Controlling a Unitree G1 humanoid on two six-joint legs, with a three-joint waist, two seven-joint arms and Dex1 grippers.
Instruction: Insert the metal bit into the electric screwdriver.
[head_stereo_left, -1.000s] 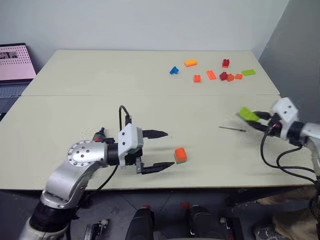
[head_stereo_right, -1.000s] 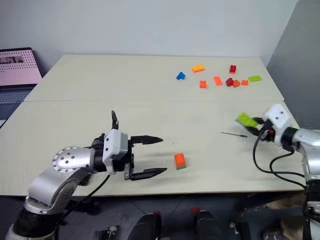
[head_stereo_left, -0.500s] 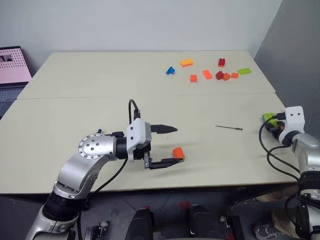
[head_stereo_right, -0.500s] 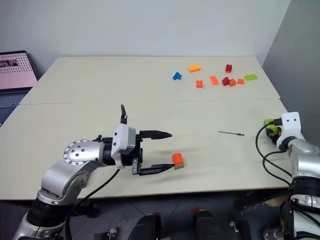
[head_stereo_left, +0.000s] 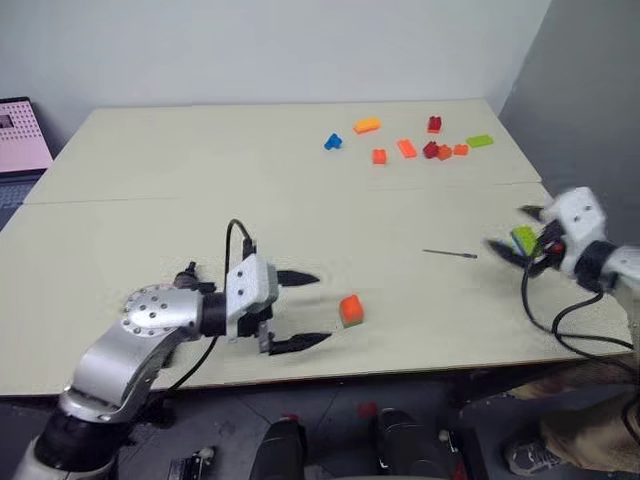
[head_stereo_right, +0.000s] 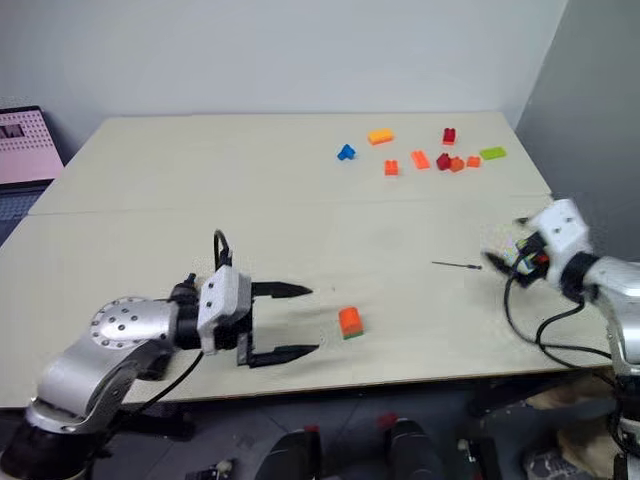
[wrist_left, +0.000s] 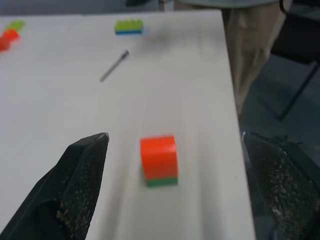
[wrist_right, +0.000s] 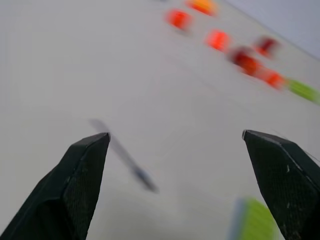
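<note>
A wide pale beige table (head_stereo_left: 200, 210) takes up most of the room in sight, a thin seam running across its top from side to side. Behind it rises a plain light grey-white wall (head_stereo_left: 250, 45), and a darker grey wall (head_stereo_left: 590, 90) meets it at the right. A laptop (head_stereo_left: 18, 135) with a pinkish screen sits past the table's left edge. Below the near edge lies a dark floor (head_stereo_left: 330, 400).

Lying alone on the near half of a beige table (head_stereo_left: 150, 210): an orange block (head_stereo_left: 350, 309) with a green base. Sitting clustered toward the far right corner: blue brick (head_stereo_left: 332, 141), several orange and red bricks (head_stereo_left: 405, 148), green brick (head_stereo_left: 479, 141). Showing pink at the left edge: laptop screen (head_stereo_left: 20, 133).
</note>
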